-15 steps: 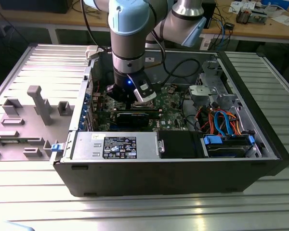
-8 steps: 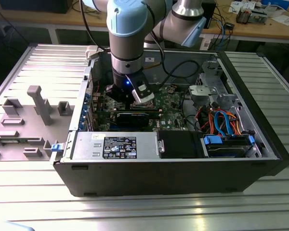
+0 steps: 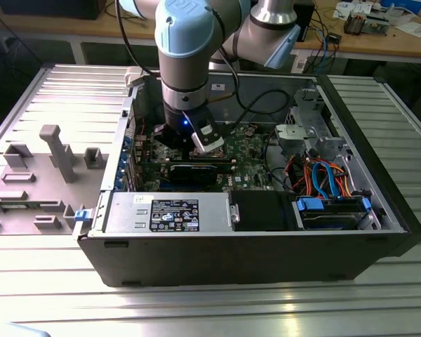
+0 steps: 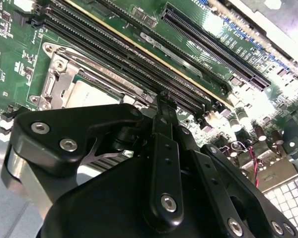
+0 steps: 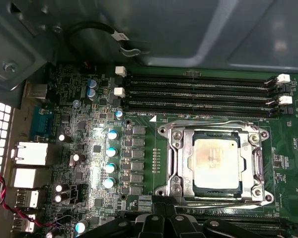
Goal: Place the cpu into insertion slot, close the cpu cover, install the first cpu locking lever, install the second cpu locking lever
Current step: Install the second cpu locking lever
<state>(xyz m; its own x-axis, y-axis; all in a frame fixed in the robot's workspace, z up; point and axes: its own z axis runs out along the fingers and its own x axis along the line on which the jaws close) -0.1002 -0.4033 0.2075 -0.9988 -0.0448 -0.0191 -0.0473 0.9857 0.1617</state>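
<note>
The cpu (image 5: 216, 161), a square chip with a pale metal top, lies in the insertion slot (image 5: 165, 131) on the green board. The cpu cover (image 5: 181, 158), a silver frame, lies flat around it. One thin wire lever (image 5: 213, 124) runs along the side by the memory slots. Another lever (image 5: 223, 200) runs along the opposite side, just in front of my gripper (image 5: 164, 201). My gripper's black fingers look shut with nothing between them. The second wrist view shows my gripper (image 4: 162, 96) beside the cpu (image 4: 92, 94). In the exterior view my gripper (image 3: 196, 146) reaches down into the open computer case (image 3: 238, 246).
Long black memory slots (image 5: 198, 91) run beside the socket. Capacitors (image 5: 110, 158) and rear ports (image 5: 30, 153) stand on the other side. A power supply (image 3: 168, 210), a drive bay (image 3: 333, 210) and coloured cables (image 3: 323, 172) sit inside the case. Grey fixtures (image 3: 56, 151) stand on the table at the exterior view's left.
</note>
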